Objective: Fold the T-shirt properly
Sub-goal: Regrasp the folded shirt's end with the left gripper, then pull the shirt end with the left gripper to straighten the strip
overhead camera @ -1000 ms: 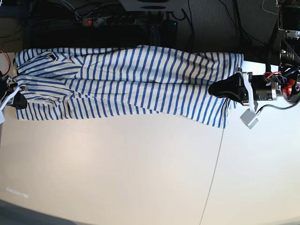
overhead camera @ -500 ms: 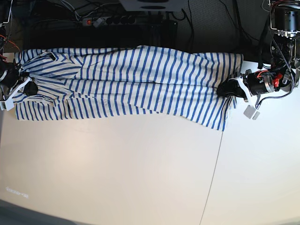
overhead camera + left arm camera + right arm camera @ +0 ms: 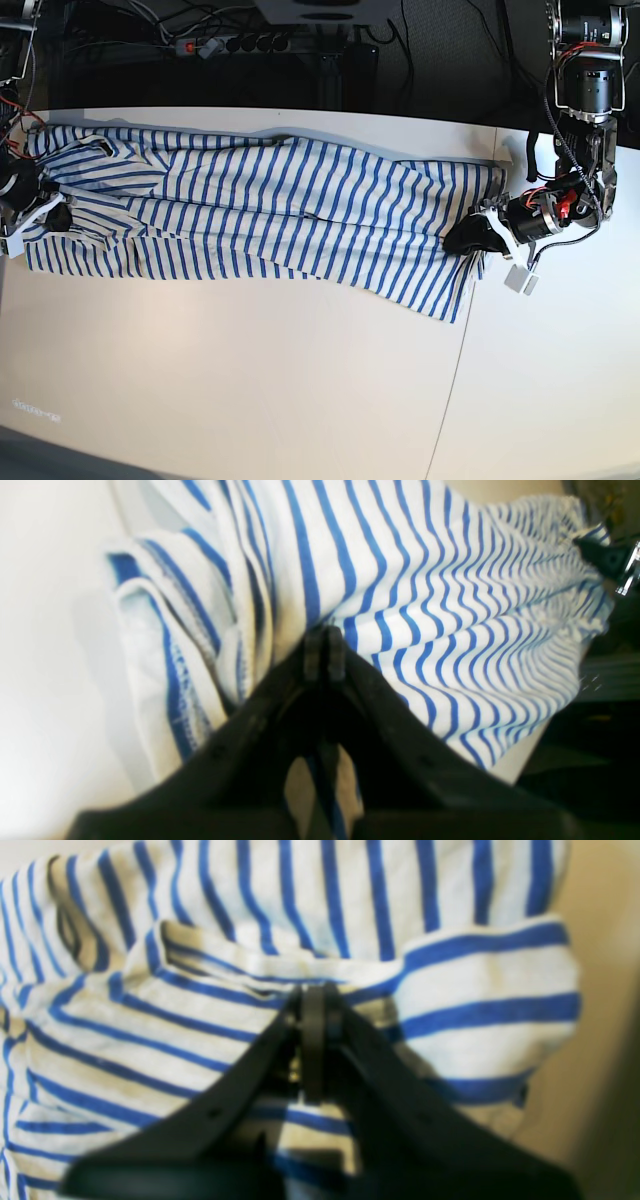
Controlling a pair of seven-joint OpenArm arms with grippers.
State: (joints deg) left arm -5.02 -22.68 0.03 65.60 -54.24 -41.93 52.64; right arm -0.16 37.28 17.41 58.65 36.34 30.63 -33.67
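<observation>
Reaching in from opposite ends of the white table [image 3: 300,380], both arms grip the T-shirt [image 3: 280,210], which lies stretched in a long folded band between them. The left gripper [image 3: 468,236] comes in low and nearly level from the far right of the base view, its black fingers [image 3: 320,650] pressed together on a bunched hem edge, with folded layers hanging just to the side of the tips. The right gripper [image 3: 55,218] sits at the other end, its jaws likewise pinched flat on a fold of striped cloth [image 3: 310,970] near the sleeve area, fabric spreading away ahead of and beneath the tips. Compared with a second ago, the left arm's wrist has come down and pulled its end of the shirt toward the near side of the table, so the band now slants downward toward that gripper instead of lying straight. The shirt's far edge, which overlapped the table's back rim earlier, has drawn forward, leaving a bare strip of table behind it. The right gripper has moved down as well.
</observation>
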